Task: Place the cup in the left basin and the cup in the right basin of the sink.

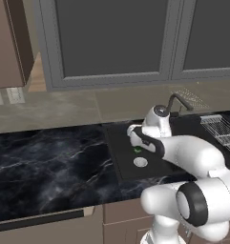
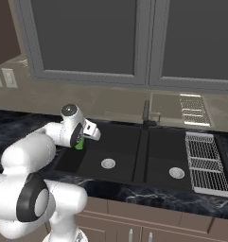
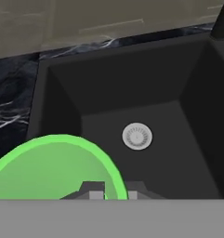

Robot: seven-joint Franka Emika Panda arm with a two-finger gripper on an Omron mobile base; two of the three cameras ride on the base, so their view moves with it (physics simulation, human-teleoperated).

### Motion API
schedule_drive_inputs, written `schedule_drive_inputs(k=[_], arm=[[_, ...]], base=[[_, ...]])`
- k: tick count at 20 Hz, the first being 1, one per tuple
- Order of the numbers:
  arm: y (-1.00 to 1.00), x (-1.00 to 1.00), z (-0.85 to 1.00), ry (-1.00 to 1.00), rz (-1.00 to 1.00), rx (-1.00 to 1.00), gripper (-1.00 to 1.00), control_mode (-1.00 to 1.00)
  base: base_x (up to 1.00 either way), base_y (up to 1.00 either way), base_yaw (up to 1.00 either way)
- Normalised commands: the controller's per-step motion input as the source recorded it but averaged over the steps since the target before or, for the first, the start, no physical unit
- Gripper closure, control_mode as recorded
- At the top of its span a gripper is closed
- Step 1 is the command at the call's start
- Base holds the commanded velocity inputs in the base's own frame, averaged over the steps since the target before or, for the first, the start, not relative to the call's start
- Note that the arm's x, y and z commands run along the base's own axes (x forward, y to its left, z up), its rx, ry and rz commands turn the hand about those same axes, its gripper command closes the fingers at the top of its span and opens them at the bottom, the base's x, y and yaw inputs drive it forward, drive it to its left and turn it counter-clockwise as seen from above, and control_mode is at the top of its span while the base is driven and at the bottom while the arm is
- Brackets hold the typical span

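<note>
White arm (image 2: 28, 156), dark joints

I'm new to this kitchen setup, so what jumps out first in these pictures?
The bright green cup stands out, its rim pinched by the gripper above the left basin of the black sink. The left basin's silver drain lies bare below it, and a wire rack sits at the sink's right end.

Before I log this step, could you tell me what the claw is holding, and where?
The claw holds a green cup by its rim, over the left basin.

Even, flat rendered light — soft shadows, no glare, slightly low-resolution
</note>
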Motion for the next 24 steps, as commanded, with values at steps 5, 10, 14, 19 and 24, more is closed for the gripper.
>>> schedule_drive_inputs(k=[5, 10, 14, 19, 24], arm=[[-0.48, 0.38, -0.11, 0.0, 0.01, 0.02, 1.0, -1.0], [-0.28, 0.17, -0.35, 0.0, 0.04, 0.0, 1.0, -1.0], [-0.08, 0.1, -0.45, 0.01, 0.07, -0.02, 1.0, -1.0], [0.0, 0.2, -0.5, 0.11, 0.11, -0.01, 1.0, -1.0], [0.0, 0.15, -0.49, 0.11, 0.09, 0.0, 1.0, -1.0]], base=[[0.0, 0.0, 0.0], [0.0, 0.0, 0.0], [0.0, 0.0, 0.0], [0.0, 0.0, 0.0], [0.0, 0.0, 0.0]])
